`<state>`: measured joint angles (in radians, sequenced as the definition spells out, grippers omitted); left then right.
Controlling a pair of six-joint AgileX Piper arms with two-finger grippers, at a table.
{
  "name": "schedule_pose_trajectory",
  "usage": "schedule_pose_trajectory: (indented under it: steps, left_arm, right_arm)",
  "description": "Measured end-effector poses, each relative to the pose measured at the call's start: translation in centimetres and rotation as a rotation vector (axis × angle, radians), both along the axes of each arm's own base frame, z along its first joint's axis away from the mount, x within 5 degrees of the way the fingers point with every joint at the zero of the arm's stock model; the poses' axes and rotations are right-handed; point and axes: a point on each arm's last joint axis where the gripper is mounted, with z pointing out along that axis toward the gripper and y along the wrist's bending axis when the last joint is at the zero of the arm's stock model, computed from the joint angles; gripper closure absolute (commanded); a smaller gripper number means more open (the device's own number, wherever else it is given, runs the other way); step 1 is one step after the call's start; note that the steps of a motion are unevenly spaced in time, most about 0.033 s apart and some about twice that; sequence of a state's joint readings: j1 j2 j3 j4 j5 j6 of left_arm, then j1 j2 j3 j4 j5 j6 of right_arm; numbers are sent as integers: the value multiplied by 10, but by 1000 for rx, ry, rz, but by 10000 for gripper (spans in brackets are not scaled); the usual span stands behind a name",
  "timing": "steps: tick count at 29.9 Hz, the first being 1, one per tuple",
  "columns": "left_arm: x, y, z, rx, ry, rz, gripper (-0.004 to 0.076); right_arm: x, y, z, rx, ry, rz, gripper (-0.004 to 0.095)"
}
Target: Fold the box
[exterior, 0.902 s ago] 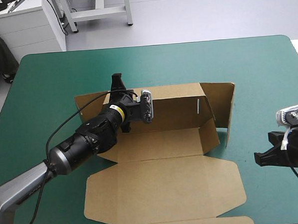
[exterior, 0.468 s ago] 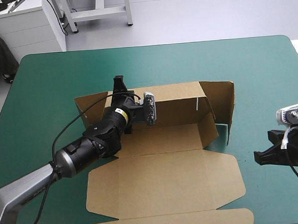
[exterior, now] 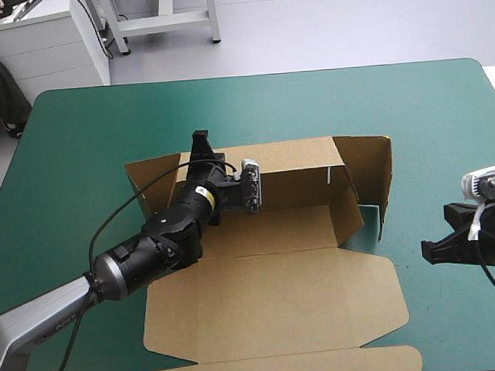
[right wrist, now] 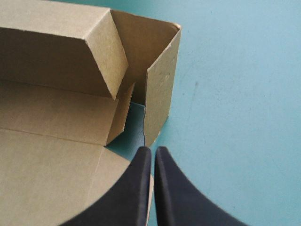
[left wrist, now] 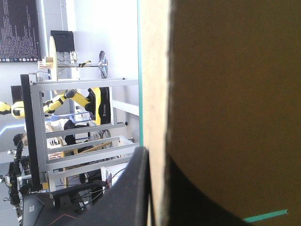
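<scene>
On my screen the table shows its teal-green cover, corners rounded at the far edge.

The left claw, clamped on the rear wall of the box, edged toward the right claw, and its arm reached farther over the board. The box slid with it, away from the robot. A strip of teal-green tabletop opened just ahead of the right claw, which shifted slightly forward.
</scene>
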<state>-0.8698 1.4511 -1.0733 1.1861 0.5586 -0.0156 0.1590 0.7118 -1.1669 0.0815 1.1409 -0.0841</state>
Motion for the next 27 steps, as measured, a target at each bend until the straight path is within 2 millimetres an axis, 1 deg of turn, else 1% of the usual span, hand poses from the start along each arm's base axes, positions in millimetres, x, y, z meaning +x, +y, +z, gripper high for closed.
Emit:
schedule_pose_trajectory:
  steps: [2, 3, 8, 9, 10, 14, 17, 27]
  left_arm:
    - [-2, -2, 0, 2, 0, -3, 731]
    - [-3, -2, 0, 4, 0, -4, 731]
    - [-7, -7, 1, -2, -3, -34, 731]
    - [-7, -7, 1, -3, -3, -36, 731]
    - [-7, -7, 1, -3, -3, -37, 731]
    - [-7, -8, 1, -5, -4, -39, 731]
    - [-7, -8, 1, -5, -3, -39, 731]
    - [-10, -10, 1, -2, -3, -44, 731]
  right_arm:
    - [1, 0, 2, 5, -24, -2, 688]
    - [2, 0, 3, 7, -36, -3, 625]
    - [11, 1, 6, 14, -68, -7, 237]
    - [15, 2, 6, 14, -67, -7, 179]
    - [19, 3, 5, 14, -67, -8, 147]
    - [46, 5, 4, 31, -67, -38, 140]
    - [70, 7, 6, 39, -56, -71, 140]
    - [157, 21, 36, 30, 4, -77, 142]
